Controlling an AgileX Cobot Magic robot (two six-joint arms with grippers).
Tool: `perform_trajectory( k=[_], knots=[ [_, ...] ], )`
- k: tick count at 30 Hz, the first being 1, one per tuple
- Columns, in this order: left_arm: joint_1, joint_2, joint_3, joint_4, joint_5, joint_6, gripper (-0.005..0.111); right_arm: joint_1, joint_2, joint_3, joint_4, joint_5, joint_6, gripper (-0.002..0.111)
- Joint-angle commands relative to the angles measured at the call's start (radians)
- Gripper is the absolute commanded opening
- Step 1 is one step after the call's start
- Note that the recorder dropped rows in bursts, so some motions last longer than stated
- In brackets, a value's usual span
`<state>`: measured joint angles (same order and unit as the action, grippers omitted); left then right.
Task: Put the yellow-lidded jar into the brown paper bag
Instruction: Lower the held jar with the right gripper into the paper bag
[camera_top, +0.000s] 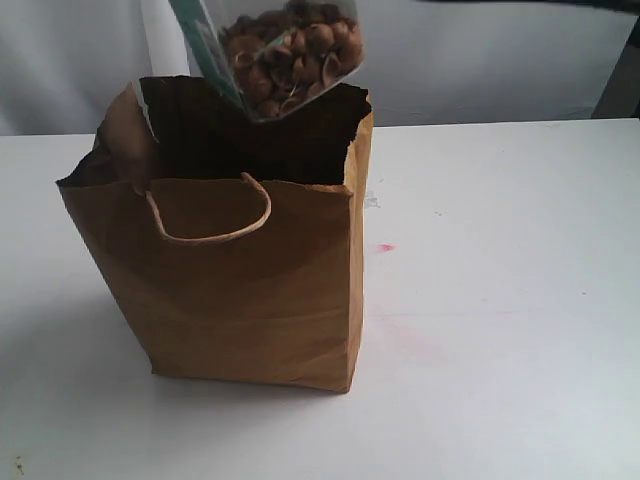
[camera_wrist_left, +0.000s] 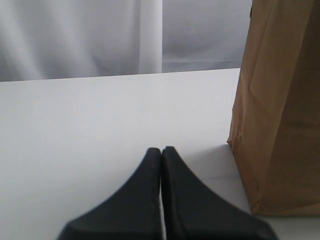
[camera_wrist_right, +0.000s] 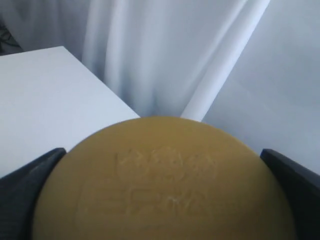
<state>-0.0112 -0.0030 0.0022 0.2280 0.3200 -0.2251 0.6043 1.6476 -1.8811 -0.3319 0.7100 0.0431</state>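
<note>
Yellow-lidded jar (camera_top: 295, 52), clamped in the right end effector (camera_wrist_right: 162, 200), hangs tilted over the bag (camera_top: 240, 290); left end effector (camera_wrist_left: 161, 151) pressed together.

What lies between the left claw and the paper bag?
Nothing but bare white tabletop; the left wrist view shows it between the shut left claw and the bag.

Note the yellow-lidded jar (camera_wrist_right: 165, 165): clear, tilted, filled with brown nuts, its embossed lid clamped between the fingers of the right gripper (camera_wrist_right: 162, 200). The brown paper bag (camera_top: 250, 290) stands upright below it, ragged mouth open, just beside the left gripper (camera_wrist_left: 161, 152).
</note>
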Motion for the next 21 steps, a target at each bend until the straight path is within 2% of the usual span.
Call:
perform_trajectory(
  k=[1,21],
  knots=[
    [-0.005,0.003,-0.002,-0.004,-0.009,-0.004,0.001,0.004,0.038,-0.005,0.005,-0.031,-0.014,0.000],
    [-0.005,0.003,-0.002,-0.004,-0.009,-0.004,0.001,0.004,0.150,-0.003,0.108,0.002,-0.014,0.000]
  ],
)
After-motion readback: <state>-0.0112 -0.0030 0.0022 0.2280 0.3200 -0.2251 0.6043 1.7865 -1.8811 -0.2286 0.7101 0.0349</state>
